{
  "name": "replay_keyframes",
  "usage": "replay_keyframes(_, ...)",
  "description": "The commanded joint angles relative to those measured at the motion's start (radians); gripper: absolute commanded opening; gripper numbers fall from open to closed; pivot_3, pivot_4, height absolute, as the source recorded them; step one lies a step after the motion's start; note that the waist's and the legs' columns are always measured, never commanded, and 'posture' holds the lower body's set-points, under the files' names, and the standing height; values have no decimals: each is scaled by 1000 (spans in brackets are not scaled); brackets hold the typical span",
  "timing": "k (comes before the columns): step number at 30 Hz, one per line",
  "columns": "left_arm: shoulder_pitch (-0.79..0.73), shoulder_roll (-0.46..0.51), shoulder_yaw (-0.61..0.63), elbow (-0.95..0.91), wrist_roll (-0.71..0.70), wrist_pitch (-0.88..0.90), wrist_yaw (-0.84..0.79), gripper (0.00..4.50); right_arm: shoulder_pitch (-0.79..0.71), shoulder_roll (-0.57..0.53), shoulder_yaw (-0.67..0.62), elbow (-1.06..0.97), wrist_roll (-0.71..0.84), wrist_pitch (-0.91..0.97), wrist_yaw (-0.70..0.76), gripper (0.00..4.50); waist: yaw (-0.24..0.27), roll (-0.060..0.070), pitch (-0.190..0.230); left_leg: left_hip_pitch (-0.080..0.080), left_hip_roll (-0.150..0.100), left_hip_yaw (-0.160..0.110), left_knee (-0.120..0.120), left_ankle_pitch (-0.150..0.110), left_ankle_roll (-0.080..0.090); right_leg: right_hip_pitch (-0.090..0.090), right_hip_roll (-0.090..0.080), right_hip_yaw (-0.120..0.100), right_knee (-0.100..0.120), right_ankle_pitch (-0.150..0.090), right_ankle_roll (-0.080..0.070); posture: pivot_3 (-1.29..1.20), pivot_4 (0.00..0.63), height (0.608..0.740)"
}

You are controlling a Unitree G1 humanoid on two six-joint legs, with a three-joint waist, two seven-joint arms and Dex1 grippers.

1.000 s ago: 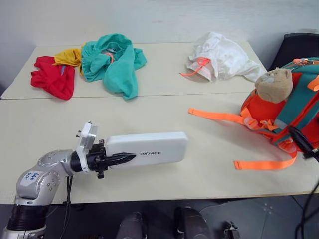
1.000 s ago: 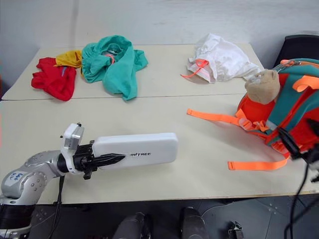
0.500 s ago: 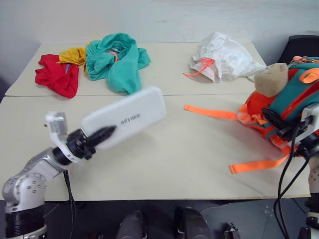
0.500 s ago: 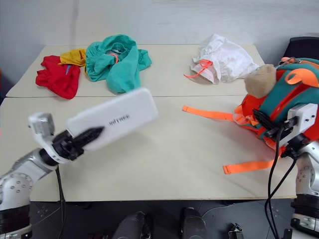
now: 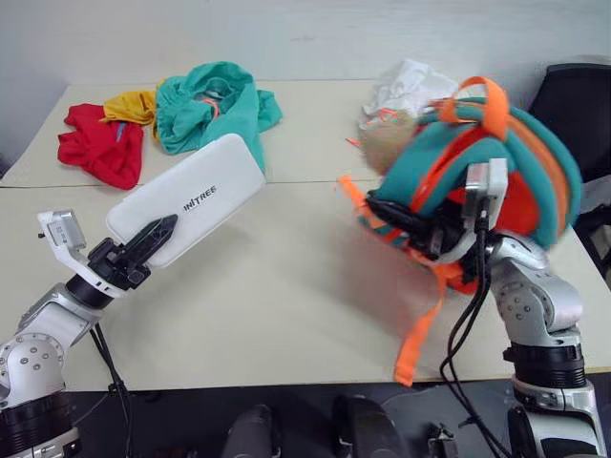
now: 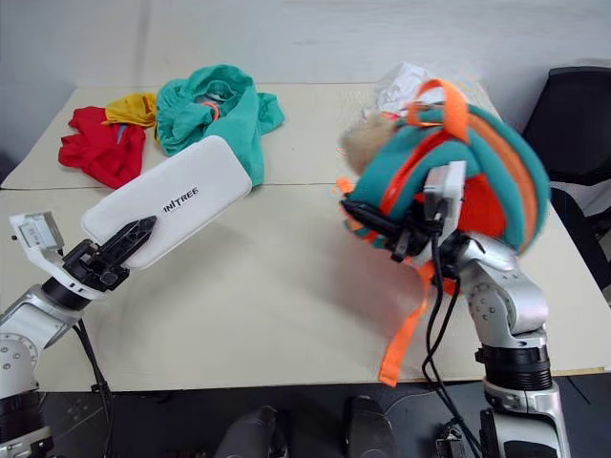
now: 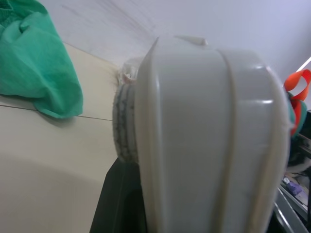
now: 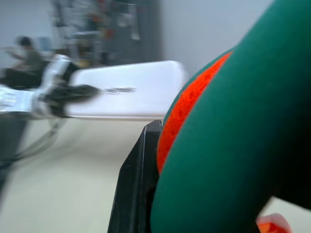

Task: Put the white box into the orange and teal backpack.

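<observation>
With the white box (image 5: 186,198) clamped in the left claw (image 5: 143,248) at nine o'clock, aloft off the counter (image 5: 286,286), and the orange and teal backpack (image 5: 477,181) gripped by the right claw (image 5: 406,221) at three: steady the bag, find its opening, then feed the box in end-first.

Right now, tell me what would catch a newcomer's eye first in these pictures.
The orange and teal backpack stands out first, lifted off the table at the right by the right gripper, its orange straps dangling. Next comes the white box, held tilted above the table's left side in the left gripper. Behind lie bright red, yellow and teal garments.
</observation>
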State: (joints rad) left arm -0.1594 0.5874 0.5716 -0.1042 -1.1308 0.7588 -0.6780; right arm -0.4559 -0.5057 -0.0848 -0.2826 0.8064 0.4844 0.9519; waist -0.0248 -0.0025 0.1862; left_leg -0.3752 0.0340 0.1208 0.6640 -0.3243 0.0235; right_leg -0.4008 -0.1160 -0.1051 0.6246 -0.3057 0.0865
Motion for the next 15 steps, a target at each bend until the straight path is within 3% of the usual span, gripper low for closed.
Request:
replay_keyframes(1,10,15,43,-27,-6,-30,-7,1189,43,-67,-15,-156,145,115,41,27,5,0,0,-1,0,-1,0,0,0,0,0,0,0,0,0,0,150,740)
replay_keyframes(7,68,39,73,-94,-22,-39,-42,1189,154,-184,-86,-174,193,175,75,27,10,-4,0,-1,-2,-1,1,-2,3,1,-1,0,-3,0,0,0,150,740)
replay_keyframes(15,71,62,24,-265,-23,-57,-69,1189,159,-211,-89,-99,147,159,114,27,14,-5,0,0,-1,-1,1,-2,1,0,-2,0,-4,0,0,0,150,740)
